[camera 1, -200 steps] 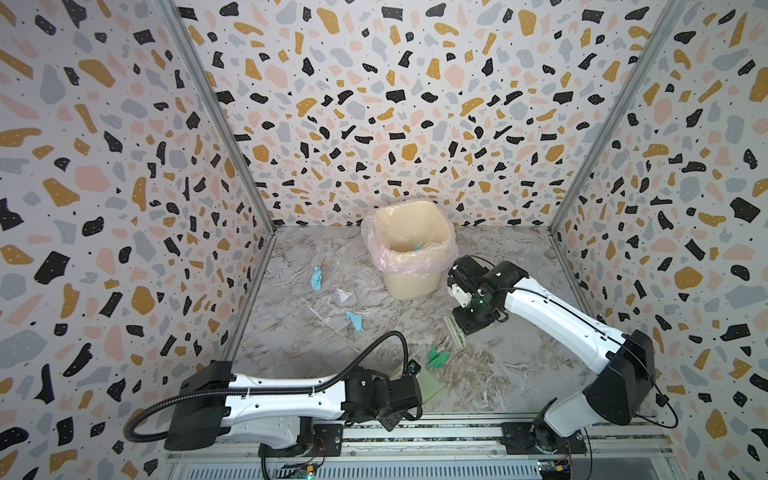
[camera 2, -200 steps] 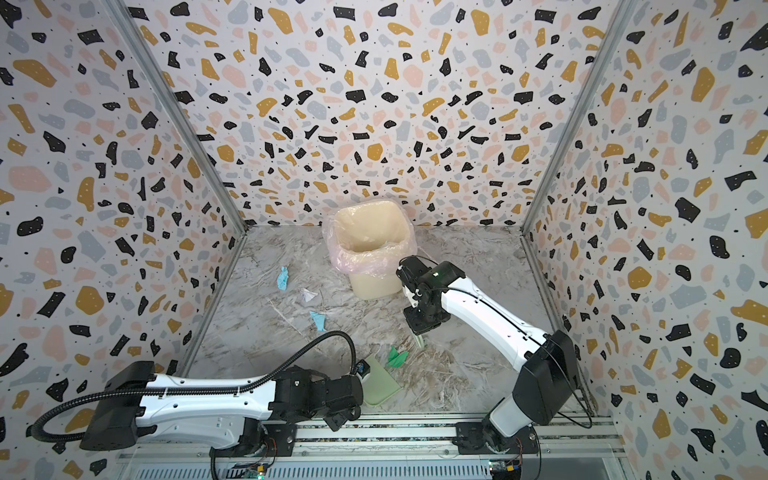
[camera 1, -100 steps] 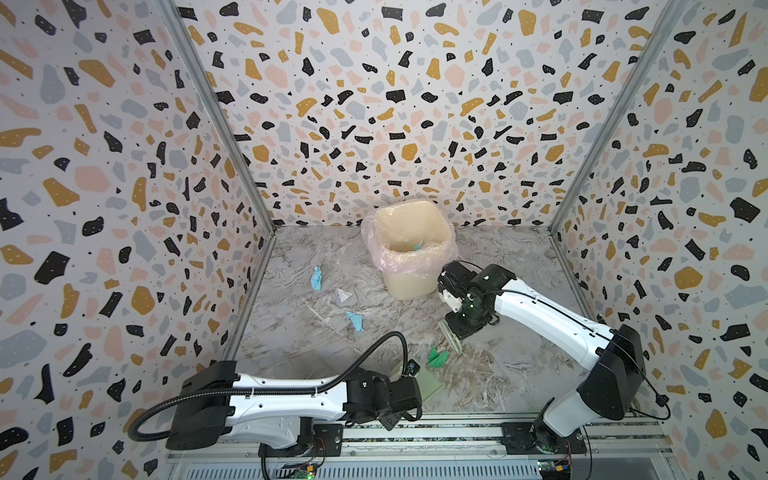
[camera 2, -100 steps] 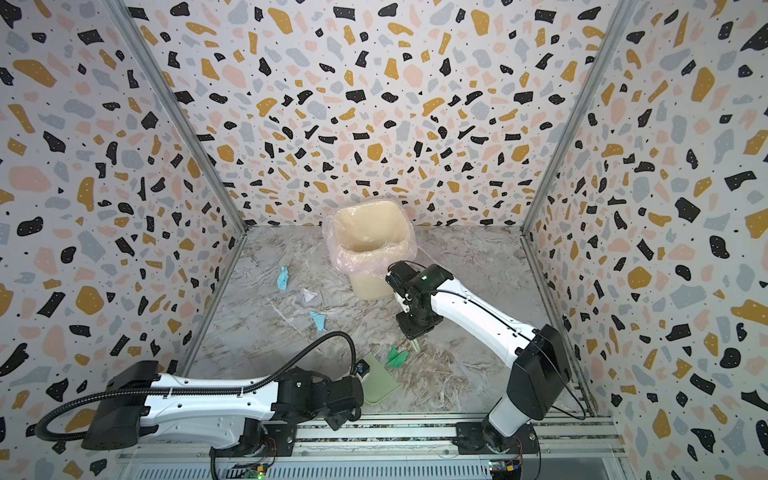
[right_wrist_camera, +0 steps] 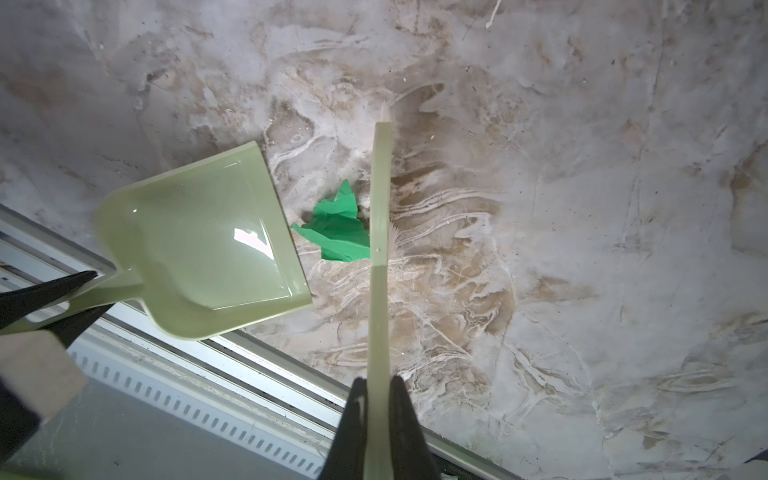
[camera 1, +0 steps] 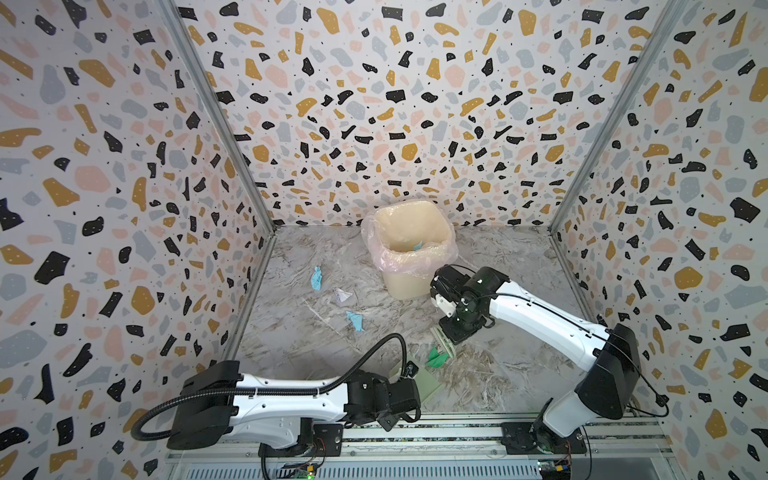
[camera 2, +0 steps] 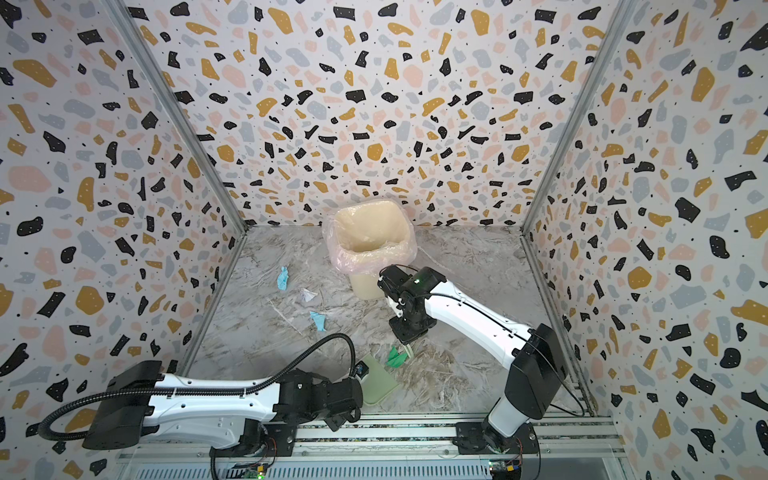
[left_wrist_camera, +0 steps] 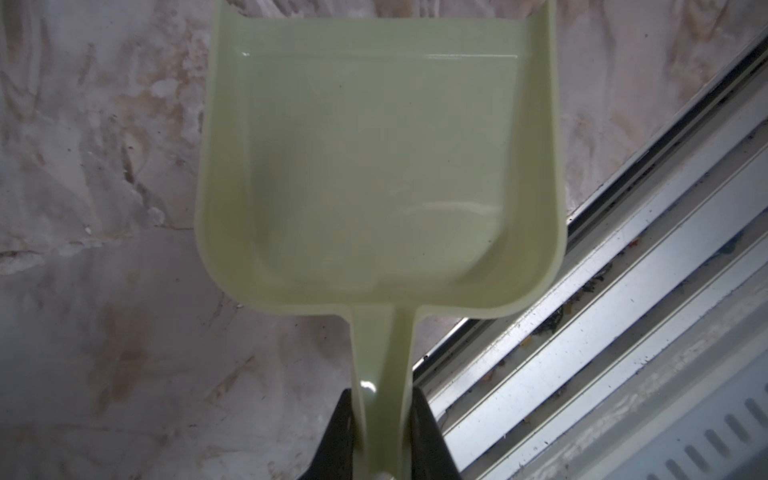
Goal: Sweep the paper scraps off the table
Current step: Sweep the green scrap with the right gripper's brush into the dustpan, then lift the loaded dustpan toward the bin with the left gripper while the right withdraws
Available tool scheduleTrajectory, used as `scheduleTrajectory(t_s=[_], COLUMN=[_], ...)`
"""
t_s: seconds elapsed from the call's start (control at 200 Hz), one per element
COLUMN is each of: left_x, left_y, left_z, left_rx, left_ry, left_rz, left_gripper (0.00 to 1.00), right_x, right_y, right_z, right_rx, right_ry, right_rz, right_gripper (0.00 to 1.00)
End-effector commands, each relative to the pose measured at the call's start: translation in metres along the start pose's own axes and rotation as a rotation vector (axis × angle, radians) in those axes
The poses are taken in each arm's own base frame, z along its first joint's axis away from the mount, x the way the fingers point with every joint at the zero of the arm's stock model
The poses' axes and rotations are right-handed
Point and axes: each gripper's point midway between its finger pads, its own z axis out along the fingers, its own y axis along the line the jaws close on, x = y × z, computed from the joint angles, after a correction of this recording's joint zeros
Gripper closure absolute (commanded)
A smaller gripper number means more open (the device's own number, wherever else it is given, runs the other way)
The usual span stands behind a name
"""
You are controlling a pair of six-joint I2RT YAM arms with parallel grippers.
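On the marble table (camera 1: 511, 291), a green paper scrap (camera 1: 435, 358) (right_wrist_camera: 338, 226) lies between the brush (right_wrist_camera: 380, 208) and the open lip of the pale green dustpan (camera 1: 428, 382) (left_wrist_camera: 374, 166). The brush's bristles touch the scrap's far side. My right gripper (right_wrist_camera: 379, 386) (camera 1: 455, 330) is shut on the brush handle. The dustpan's handle is pinched in my shut left gripper (left_wrist_camera: 382, 399), and the pan is empty. Two light blue scraps (camera 1: 316, 277) (camera 1: 355, 321) and a white one (camera 1: 343, 295) lie further back on the left.
A cream bin (camera 1: 409, 266) lined with a pink bag stands at the back centre, with a blue scrap (camera 1: 417, 246) inside. Speckled walls (camera 1: 124, 208) close three sides. A metal rail (camera 1: 415, 428) runs along the front edge, right in front of the dustpan.
My right arm has swung left and forward, bringing the brush down against the green scrap. The left arm and dustpan have stayed almost still.
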Motion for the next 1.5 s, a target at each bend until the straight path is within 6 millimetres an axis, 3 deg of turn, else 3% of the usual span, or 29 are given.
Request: scheduleTrajectory(t_s=[0.0,0.345,0.476,0.681,0.951,1.231,1.497], left_x=[0.004,0.005,0.005,0.002,-0.014,-0.054,-0.085], left_y=[0.001,0.003,0.004,0.005,0.008,0.024,0.036], left_z=[0.004,0.006,0.006,0.005,-0.006,-0.058,-0.116], left_rx=[-0.002,-0.004,-0.005,-0.012,-0.028,-0.081,-0.133], left_ry=[0.008,0.004,0.002,-0.013,-0.091,-0.282,-0.386], left_rz=[0.005,-0.005,-0.007,-0.011,-0.022,-0.055,-0.058], left_gripper=[1.0,1.0,1.0,1.0,1.0,1.0,1.0], right_x=[0.002,0.017,0.027,0.022,0.013,0.007,0.015], right_y=[0.018,0.078,0.084,0.041,0.013,-0.022,-0.037], right_z=[-0.01,-0.021,-0.026,-0.026,-0.038,-0.063,-0.065], right_rx=[-0.04,-0.18,-0.192,-0.051,0.008,-0.052,-0.152], right_ry=[0.008,0.047,0.075,0.052,-0.014,-0.165,-0.23], right_rz=[-0.026,-0.132,-0.152,-0.073,0.002,0.135,0.217], right_gripper=[1.0,1.0,1.0,1.0,1.0,1.0,1.0])
